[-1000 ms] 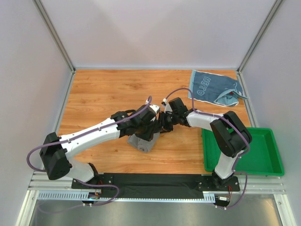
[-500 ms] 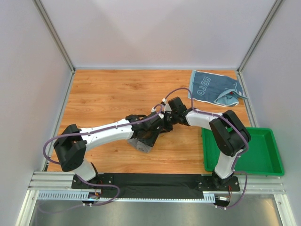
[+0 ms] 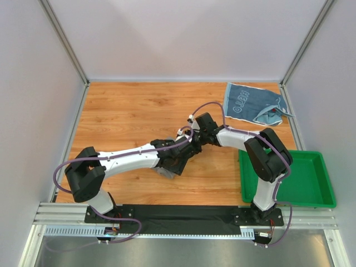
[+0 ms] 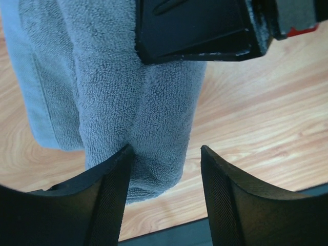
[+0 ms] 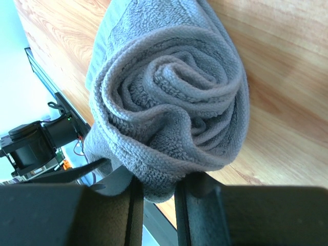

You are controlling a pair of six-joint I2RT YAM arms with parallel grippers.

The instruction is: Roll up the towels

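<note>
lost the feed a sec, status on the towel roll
Left gripper open over the grey towel. Right gripper shut on its rolled end. Blue towel unrolled at far right, untouched. Nothing in the way.

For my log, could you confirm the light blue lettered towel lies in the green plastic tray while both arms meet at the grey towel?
No: the top external view shows the light blue lettered towel on the wooden table beyond the green plastic tray; otherwise correct.

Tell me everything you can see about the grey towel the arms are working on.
The grey towel is soft terry cloth, wound into a thick roll with a spiral end, lying on the wooden table. The right gripper pinches its outer layer; the left gripper straddles one end, open.
</note>
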